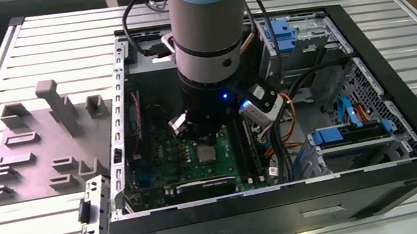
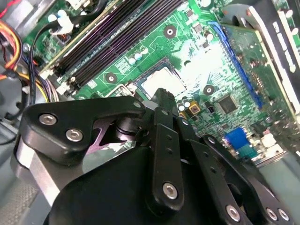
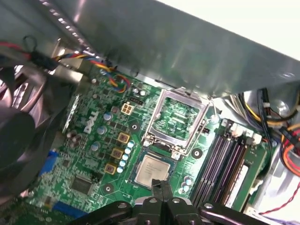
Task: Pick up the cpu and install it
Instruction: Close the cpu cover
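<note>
Silver-grey cpu (image 3: 152, 169) lies flat just ahead of the gripper (image 3: 161, 187), not touching it; the gripper is clenched, holding nothing.

bright even light — white glare on motherboard (image 2: 199, 65)

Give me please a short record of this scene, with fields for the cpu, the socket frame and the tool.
cpu: lies flat in its socket on the motherboard
socket frame: open, beside the cpu
tool: shut, holding nothing, tips close to the cpu's edge
setting: inside an open computer case
</note>
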`<state>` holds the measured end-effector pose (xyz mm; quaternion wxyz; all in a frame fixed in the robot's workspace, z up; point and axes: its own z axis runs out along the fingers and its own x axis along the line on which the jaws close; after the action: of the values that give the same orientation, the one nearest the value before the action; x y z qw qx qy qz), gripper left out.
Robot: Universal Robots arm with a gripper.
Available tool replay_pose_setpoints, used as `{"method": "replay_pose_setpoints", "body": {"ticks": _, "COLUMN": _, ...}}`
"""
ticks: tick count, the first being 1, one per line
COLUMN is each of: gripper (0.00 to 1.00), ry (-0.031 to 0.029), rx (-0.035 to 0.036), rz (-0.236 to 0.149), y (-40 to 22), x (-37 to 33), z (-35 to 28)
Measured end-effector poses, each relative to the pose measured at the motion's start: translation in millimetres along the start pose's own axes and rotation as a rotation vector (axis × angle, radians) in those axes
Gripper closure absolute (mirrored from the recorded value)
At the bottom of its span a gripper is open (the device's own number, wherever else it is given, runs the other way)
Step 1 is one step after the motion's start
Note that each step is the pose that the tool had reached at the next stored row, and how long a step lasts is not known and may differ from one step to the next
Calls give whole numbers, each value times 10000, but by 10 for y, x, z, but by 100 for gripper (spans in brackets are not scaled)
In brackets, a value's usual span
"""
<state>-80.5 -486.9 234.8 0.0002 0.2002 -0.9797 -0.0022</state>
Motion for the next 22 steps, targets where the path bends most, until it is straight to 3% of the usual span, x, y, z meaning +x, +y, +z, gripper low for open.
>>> {"method": "replay_pose_setpoints", "body": {"ticks": 4, "gripper": 89, "ry": 2, "rx": 0, "rz": -420, "y": 0, "x": 0, "z": 0}}
{"method": "replay_pose_setpoints", "body": {"ticks": 19, "gripper": 89, "ry": 2, "rx": -1, "rz": -574, "y": 0, "x": 0, "z": 0}}
{"method": "replay_pose_setpoints", "body": {"ticks": 22, "gripper": 89, "ry": 4, "rx": -1, "rz": -839, "y": 0, "x": 0, "z": 1}}
